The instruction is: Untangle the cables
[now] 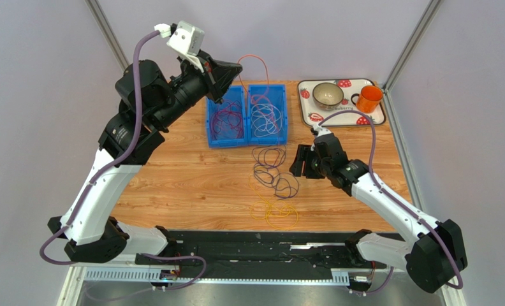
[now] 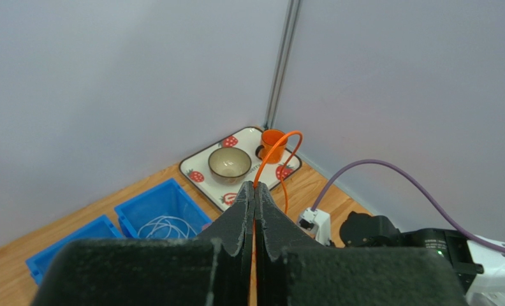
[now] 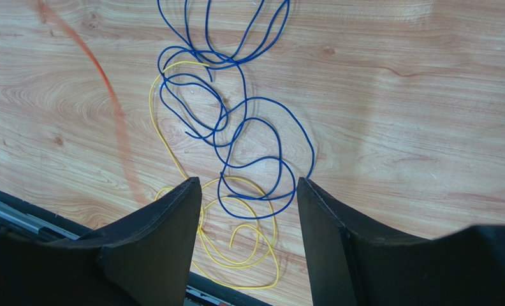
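My left gripper (image 1: 236, 71) is raised above the back of the blue bins and is shut on a thin orange cable (image 1: 266, 71), which arcs up from the jaws and hangs down toward the right bin. The left wrist view shows the same gripper (image 2: 255, 190) and cable (image 2: 285, 191). A dark red cable (image 1: 227, 121) lies in the left bin and a white cable (image 1: 266, 118) in the right bin. A dark purple-blue cable (image 1: 274, 169) and a yellow cable (image 1: 275, 211) lie looped and overlapping on the table. My right gripper (image 1: 296, 161) is open and empty just right of the purple-blue loops. The right wrist view shows this gripper (image 3: 248, 191) above the blue (image 3: 236, 134) and yellow (image 3: 252, 252) loops.
Two blue bins (image 1: 247, 141) stand side by side at the back centre. A strawberry-print tray (image 1: 312, 118) at the back right holds a bowl (image 1: 328, 94) and an orange cup (image 1: 368, 99). A black rail (image 1: 255, 245) runs along the near table edge.
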You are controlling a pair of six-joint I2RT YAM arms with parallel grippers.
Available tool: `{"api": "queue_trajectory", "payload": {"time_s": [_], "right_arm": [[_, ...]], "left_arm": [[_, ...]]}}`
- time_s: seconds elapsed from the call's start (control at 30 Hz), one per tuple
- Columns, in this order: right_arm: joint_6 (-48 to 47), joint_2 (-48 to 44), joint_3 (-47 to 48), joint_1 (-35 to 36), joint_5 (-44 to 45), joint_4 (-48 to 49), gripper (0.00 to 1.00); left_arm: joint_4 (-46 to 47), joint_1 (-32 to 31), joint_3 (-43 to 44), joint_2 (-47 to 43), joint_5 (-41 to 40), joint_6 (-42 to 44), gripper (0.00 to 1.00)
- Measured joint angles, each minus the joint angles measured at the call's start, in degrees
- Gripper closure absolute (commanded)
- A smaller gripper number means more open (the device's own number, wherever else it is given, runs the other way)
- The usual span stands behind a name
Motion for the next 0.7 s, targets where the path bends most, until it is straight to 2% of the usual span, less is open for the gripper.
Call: {"api": "queue_trajectory", "payload": {"time_s": [0.4, 0.7], "right_arm": [[-0.1, -2.6, -1.4, 0.0, 0.2, -0.8, 0.39], [-0.5, -4.9, -2.3, 0.0, 0.5, -1.9, 0.39]], "left_arm": [[3.6, 6.0, 2.3, 7.2, -0.1, 0.0, 1.00], [5.1, 15.5, 3.5, 12.1, 3.3, -2.6, 1.00]]}}
